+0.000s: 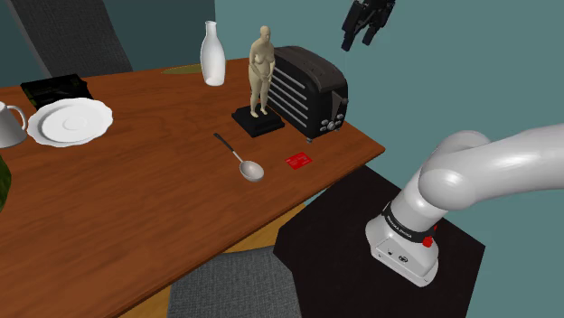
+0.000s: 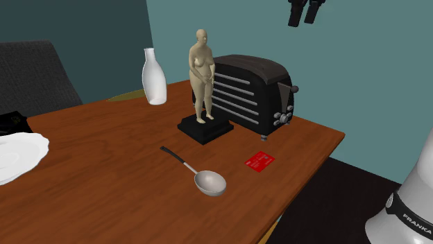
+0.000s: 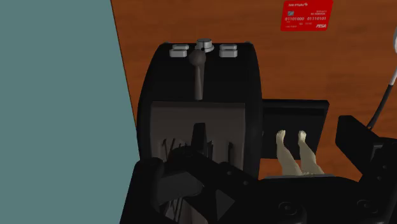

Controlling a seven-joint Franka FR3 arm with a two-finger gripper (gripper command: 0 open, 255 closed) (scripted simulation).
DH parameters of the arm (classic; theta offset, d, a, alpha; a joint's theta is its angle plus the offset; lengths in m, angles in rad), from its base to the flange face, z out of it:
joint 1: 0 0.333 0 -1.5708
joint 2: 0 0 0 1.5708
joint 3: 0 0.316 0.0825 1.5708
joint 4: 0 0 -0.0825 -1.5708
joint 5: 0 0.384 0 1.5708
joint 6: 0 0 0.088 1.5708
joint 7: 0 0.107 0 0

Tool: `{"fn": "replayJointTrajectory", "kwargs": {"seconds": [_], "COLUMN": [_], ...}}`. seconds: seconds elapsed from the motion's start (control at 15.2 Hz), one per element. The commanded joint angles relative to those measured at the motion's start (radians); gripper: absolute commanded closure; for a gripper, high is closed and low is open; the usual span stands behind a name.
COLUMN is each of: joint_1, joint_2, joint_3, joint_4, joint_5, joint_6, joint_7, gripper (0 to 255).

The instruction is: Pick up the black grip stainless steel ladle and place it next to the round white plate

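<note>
One ladle (image 1: 239, 159) is lying flat on the wooden table (image 1: 136, 217), untouched, its dark handle pointing to the left of the black base of a tan figurine (image 1: 261, 68) and its shiny bowl resting toward the table's near edge. A red card (image 1: 299, 162) is lying just beside the bowl, on the shoulder view's right. The white plate (image 1: 70, 120) is sitting well apart from the ladle, far toward the shoulder view's left, near a white cup (image 1: 7, 122). The gripper (image 1: 358, 43) is hanging high in the air above the black toaster (image 1: 312, 90), its fingers spread apart and gripping nothing. From the wrist view it is looking straight down on the toaster's lever end, with the figurine's feet beside it. A white vase (image 1: 212, 54) is standing behind the figurine, toward the table's far edge.
</note>
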Motion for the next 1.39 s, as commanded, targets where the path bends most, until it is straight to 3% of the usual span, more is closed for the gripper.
{"fn": "replayJointTrajectory", "kwargs": {"seconds": [0.0, 0.66, 1.32], "joint_1": [0.000, 0.054, 0.112], "joint_2": [0.000, 0.163, 0.429], "joint_3": [0.000, 0.092, 0.183], "joint_4": [0.000, -0.119, -0.124], "joint_5": [0.000, 0.100, 0.186], "joint_6": [0.000, 0.228, 0.461], "joint_7": [0.000, 0.144, 0.267], "gripper": [0, 0, 0]}}
